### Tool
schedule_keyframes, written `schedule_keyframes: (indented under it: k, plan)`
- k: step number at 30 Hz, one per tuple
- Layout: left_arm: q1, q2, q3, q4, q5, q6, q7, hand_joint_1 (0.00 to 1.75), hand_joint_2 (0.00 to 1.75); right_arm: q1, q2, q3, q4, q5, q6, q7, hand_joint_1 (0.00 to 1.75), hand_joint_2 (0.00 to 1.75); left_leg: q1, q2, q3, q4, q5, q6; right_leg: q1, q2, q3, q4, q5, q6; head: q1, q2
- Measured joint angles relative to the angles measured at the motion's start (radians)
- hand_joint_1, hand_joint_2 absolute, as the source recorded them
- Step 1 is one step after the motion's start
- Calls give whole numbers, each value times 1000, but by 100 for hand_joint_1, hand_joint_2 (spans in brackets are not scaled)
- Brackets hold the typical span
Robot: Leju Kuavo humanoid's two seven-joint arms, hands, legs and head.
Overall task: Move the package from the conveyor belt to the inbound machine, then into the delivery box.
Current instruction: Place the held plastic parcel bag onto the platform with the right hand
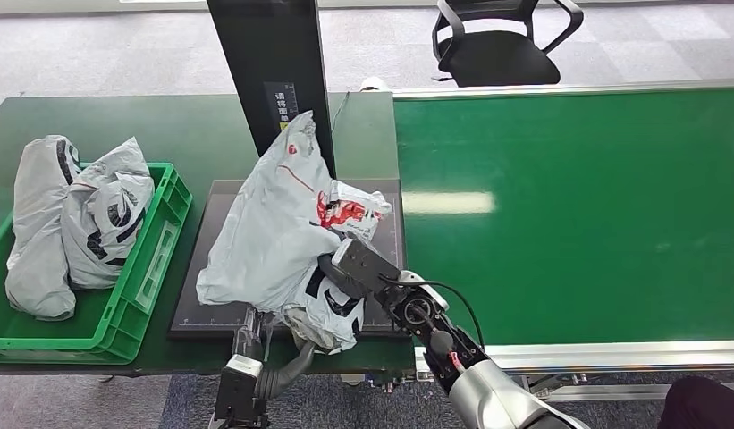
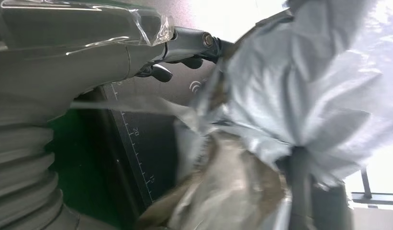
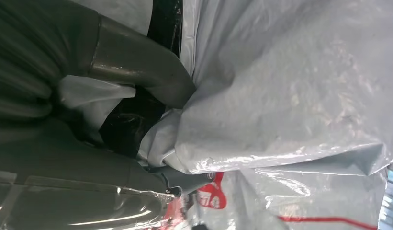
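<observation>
Now the right hand [image 1: 345,273] grips the package [image 1: 274,223] on the inbound machine [image 1: 195,308].

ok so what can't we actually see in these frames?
- Left hand: in the head view the grey package covers it; whether it grips the package can't be told.
- Right hand: its fingers are buried in the plastic in the head view.
- Inbound machine platform: much of its surface lies under the package.
- Black post: its top is cut off by the head view's edge; its label is too small to read.
</observation>
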State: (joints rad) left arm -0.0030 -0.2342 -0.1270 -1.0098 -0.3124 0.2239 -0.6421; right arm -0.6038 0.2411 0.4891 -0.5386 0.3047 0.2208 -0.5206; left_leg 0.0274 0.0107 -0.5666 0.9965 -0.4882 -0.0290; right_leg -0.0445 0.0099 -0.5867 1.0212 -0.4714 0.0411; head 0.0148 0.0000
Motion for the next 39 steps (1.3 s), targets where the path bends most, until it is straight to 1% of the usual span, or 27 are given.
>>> schedule_keyframes:
  k: [3, 5, 10, 11, 14, 15, 17, 20, 23, 25, 28, 30, 31, 33, 35, 37, 39]
  plan:
    - [0, 0, 0, 0, -1, -2, 6, 0, 175, -30, 8, 16, 59, 7, 45, 47, 175, 175, 0, 0, 0, 0, 0, 0, 0, 0, 0, 0, 0, 0, 0, 0]
    - [0, 0, 0, 0, -1, -3, 12, 0, 175, -47, 13, 31, 90, 31, 56, 82, 175, 175, 0, 0, 0, 0, 0, 0, 0, 0, 0, 0, 0, 0, 0, 0]
    - [4, 0, 0, -8, -1, 5, 25, 0, 175, -57, 38, 76, 127, 101, -27, 124, 175, 175, 0, 1, 1, 0, 0, 0, 0, 0, 0, 0, 0, 0, 0, 0]
    - [5, 0, 0, -12, -1, 6, 27, 0, 175, -57, 42, 83, 131, 106, -37, 126, 151, 175, 0, 1, 1, 0, 0, 0, 0, 0, 0, 0, 0, 0, 0, 0]
    - [8, 0, 0, -19, -1, 7, 31, 0, 175, -60, 50, 96, 140, 110, -49, 130, 20, 175, 0, 1, 1, 0, 0, 0, 0, 0, 0, 0, 0, 0, 0, 0]
    - [9, 0, 0, -22, -1, 7, 31, 0, 175, -61, 51, 99, 142, 112, -59, 128, 0, 175, 0, 1, 1, 0, 0, 0, 0, 0, 0, 0, 0, 0, 0, 0]
    - [15, 0, 0, -33, -1, 9, 31, 0, 175, -59, 55, 101, 144, 111, -107, 109, 0, 175, 0, 1, 1, 0, 0, 0, 0, 0, 0, 0, 0, 0, 0, 0]
    - [40, -1, 0, -75, -7, 23, 30, 0, 175, -41, 58, 91, 128, 72, -215, 35, 0, 175, 0, 1, 1, 0, 0, 0, 0, 0, 0, 0, 0, 0, 0, 0]
    - [81, -2, 0, -144, -25, 69, 18, 0, 175, 19, 48, 54, 44, -6, -278, -47, 0, 175, 0, 0, 0, 0, 0, 0, 0, 0, -1, 0, 0, 0, 0, 0]
    - [116, -4, 2, -209, -35, 149, -4, 0, 175, 95, 30, 19, -60, -61, -297, -87, 0, 175, 0, 0, 0, 0, -1, -1, 0, 0, -1, 0, -1, 0, 0, 0]
    - [161, -8, 7, -304, -45, 318, -29, 0, 175, 221, 1, -27, -217, -112, -306, -117, 0, 175, 0, 0, -1, 0, -3, -1, 0, 0, -1, 0, -2, -1, 0, 0]
    - [190, -12, 13, -385, -80, 411, -31, 0, 175, 318, -19, -53, -325, -142, -307, -135, 0, 175, 0, -1, -1, 0, -4, -1, 0, 0, -1, -1, -3, 0, 0, 0]
    - [205, -17, 16, -433, -111, 441, -31, 0, 175, 374, -30, -66, -386, -159, -307, -146, 0, 175, 0, -1, -1, 0, -4, -1, 0, 0, -1, -1, -4, 0, 0, 0]
    - [228, -26, 20, -520, -193, 466, -32, 0, 175, 477, -50, -87, -501, -190, -314, -165, 0, 175, 0, 0, -1, 0, -5, -1, 0, 0, -1, -1, -4, 0, 0, 0]
    - [239, -30, 21, -575, -269, 469, -32, 0, 175, 563, -64, -98, -592, -215, -328, -173, 0, 175, 0, 0, -1, 0, -6, -1, 0, 0, -2, -1, -4, 0, 0, 0]
    - [242, -30, 22, -610, -321, 470, -32, 0, 175, 629, -74, -103, -666, -232, -345, -175, 0, 175, 0, 1, -1, -1, -6, -1, 0, 0, -1, -1, -4, 0, 0, 0]
    - [242, -30, 25, -634, -347, 470, -32, 0, 175, 672, -81, -106, -720, -241, -356, -175, 0, 175, 0, 1, 0, -1, -6, -1, 0, 0, -1, -1, -4, 0, 0, 0]
